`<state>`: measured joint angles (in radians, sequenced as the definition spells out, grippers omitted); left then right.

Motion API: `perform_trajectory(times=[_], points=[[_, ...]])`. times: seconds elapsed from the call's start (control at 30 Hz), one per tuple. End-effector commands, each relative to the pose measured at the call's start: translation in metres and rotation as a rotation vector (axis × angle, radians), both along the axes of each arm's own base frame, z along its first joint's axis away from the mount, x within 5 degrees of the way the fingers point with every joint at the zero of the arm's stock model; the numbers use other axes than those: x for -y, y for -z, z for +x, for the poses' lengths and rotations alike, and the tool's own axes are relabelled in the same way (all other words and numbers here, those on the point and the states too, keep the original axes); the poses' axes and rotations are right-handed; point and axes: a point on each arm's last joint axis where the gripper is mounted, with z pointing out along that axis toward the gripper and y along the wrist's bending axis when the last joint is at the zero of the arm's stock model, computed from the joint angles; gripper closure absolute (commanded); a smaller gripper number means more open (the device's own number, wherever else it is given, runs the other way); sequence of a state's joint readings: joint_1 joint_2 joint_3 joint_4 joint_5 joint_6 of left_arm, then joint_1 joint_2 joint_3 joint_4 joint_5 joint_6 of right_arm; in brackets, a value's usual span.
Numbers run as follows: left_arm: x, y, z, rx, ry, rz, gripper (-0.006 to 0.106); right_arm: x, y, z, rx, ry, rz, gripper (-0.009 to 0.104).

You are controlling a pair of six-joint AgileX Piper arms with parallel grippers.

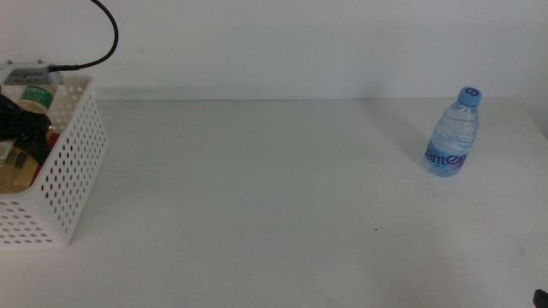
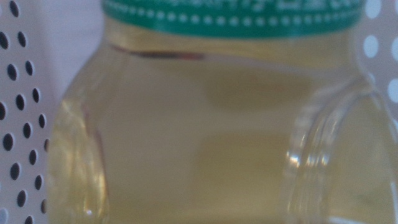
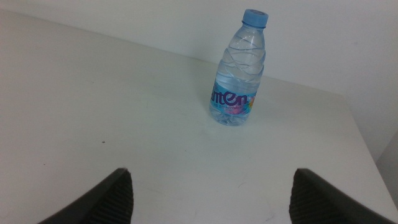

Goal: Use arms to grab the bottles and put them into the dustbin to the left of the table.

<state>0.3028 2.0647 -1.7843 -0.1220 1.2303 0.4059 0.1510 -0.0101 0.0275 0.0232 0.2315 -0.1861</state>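
Observation:
The white perforated dustbin (image 1: 75,162) stands at the table's left edge. Inside it is the yellow tea bottle (image 1: 19,171) with its green neck band, and my left gripper (image 1: 19,127) shows as a dark shape across the bottle. In the left wrist view the tea bottle (image 2: 205,130) fills the picture, with the dustbin's holed wall (image 2: 18,124) beside it. The clear blue-capped water bottle (image 1: 452,133) stands upright at the far right of the table (image 1: 257,197). My right gripper (image 3: 212,177) is open, well short of the water bottle (image 3: 237,74) and apart from it.
A black cable (image 1: 101,38) arcs above the dustbin at the back left. The table's right edge (image 3: 367,143) runs to the right of the water bottle. Only a dark tip of the right arm (image 1: 541,296) shows at the bottom right corner of the middle view.

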Motion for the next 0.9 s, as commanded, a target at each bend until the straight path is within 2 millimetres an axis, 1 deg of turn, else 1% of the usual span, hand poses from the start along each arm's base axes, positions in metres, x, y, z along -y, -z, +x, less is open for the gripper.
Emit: perform_trajectory(times=[0.0, 0.03, 0.07, 0.1, 0.27, 0.43, 0.63, 0.7, 0.87], points=[[0.005, -0.042, -0.004, 0.122, -0.016, 0.002, 0.036, 0.001, -0.011, -0.001, 0.112, 0.006, 0.002, 0.030], [0.005, -0.042, -0.004, 0.122, -0.016, 0.002, 0.028, 0.001, -0.011, -0.001, 0.112, 0.006, 0.002, 0.030], [0.005, -0.042, -0.004, 0.122, -0.016, 0.002, 0.015, 0.001, -0.011, -0.001, 0.112, 0.006, 0.002, 0.030], [0.005, -0.042, -0.004, 0.121, -0.017, 0.000, 0.010, 0.001, -0.011, -0.001, 0.112, 0.006, 0.002, 0.030], [0.007, -0.044, -0.004, 0.129, -0.020, -0.026, 0.010, 0.001, -0.011, -0.001, 0.112, 0.006, 0.002, 0.030], [0.011, -0.060, -0.009, 0.165, -0.077, -0.050, 0.010, 0.001, -0.011, -0.001, 0.112, 0.006, 0.002, 0.030], [0.020, -0.097, -0.023, 0.271, -0.084, -0.073, 0.010, 0.001, -0.011, -0.001, 0.112, 0.006, 0.002, 0.030], [0.028, -0.109, -0.028, 0.297, -0.080, -0.075, 0.010, 0.001, -0.011, -0.001, 0.112, 0.006, 0.002, 0.030], [0.058, -0.140, -0.042, 0.369, -0.040, -0.063, 0.010, 0.001, -0.011, -0.001, 0.112, 0.006, 0.002, 0.030]])
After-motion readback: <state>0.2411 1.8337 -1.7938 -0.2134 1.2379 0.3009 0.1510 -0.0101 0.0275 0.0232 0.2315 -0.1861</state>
